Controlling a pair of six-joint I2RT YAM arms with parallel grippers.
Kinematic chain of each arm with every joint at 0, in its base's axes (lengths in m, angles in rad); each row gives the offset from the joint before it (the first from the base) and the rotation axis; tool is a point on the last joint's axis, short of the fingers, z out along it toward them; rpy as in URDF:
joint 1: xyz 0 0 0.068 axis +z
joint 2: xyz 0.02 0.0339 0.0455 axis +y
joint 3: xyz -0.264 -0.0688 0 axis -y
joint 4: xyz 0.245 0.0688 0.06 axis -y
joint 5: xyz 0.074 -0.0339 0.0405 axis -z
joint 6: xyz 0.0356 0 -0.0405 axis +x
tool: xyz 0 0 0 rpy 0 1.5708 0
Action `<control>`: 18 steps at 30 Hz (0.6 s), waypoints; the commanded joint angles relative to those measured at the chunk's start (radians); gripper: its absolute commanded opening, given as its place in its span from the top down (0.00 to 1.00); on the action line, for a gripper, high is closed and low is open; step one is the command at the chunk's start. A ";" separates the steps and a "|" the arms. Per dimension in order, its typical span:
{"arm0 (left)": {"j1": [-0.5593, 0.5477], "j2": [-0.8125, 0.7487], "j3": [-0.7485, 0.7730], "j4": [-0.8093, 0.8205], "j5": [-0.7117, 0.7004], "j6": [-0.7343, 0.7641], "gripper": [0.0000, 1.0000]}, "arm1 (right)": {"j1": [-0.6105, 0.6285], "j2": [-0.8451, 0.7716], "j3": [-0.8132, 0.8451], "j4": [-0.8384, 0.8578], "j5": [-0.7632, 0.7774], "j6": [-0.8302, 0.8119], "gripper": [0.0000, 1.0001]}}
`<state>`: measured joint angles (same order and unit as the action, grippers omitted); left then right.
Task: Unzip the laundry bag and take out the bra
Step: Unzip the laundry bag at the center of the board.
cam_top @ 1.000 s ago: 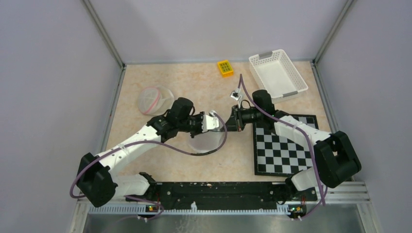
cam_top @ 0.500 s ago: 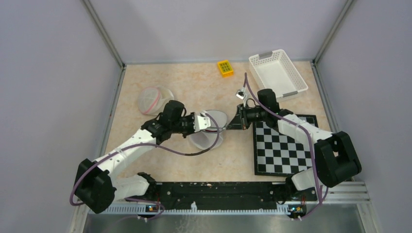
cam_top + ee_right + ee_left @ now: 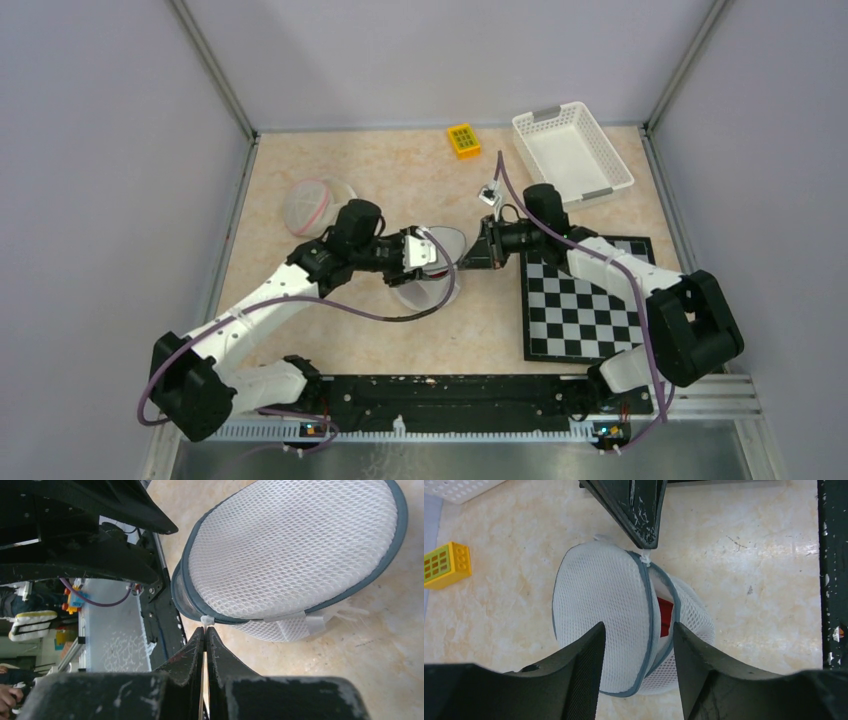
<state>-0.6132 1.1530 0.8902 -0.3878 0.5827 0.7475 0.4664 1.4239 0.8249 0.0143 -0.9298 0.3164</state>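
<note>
Laundry bag (image 3: 599, 610) part-unzipped; right claw (image 3: 205, 630) pinching zip pull (image 3: 206, 620).

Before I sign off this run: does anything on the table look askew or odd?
Only the round white mesh laundry bag: it looks tipped up on edge, grey zipper part open, a red item showing in the gap. The right end effector pinches its zipper pull; the open left end effector straddles its rim.

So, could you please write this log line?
left gripper open; right gripper shut on zipper pull; laundry bag part-unzipped, red garment inside
</note>
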 commanded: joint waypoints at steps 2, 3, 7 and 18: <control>-0.020 0.023 0.052 0.003 0.051 -0.042 0.42 | 0.033 -0.019 0.053 0.064 -0.016 0.034 1.00; -0.023 0.034 0.053 0.006 0.048 -0.042 0.42 | 0.036 -0.020 0.055 0.064 -0.016 0.038 1.00; -0.026 0.082 0.055 0.021 0.017 -0.035 0.45 | 0.039 -0.022 0.060 0.063 -0.013 0.040 1.00; -0.027 0.087 -0.014 0.051 -0.141 0.016 0.95 | 0.018 -0.021 0.048 0.025 0.018 -0.009 1.00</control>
<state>-0.6373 1.2613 0.9089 -0.3748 0.5217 0.7414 0.4957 1.4239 0.8387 0.0277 -0.9173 0.3401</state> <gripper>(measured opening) 0.106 0.005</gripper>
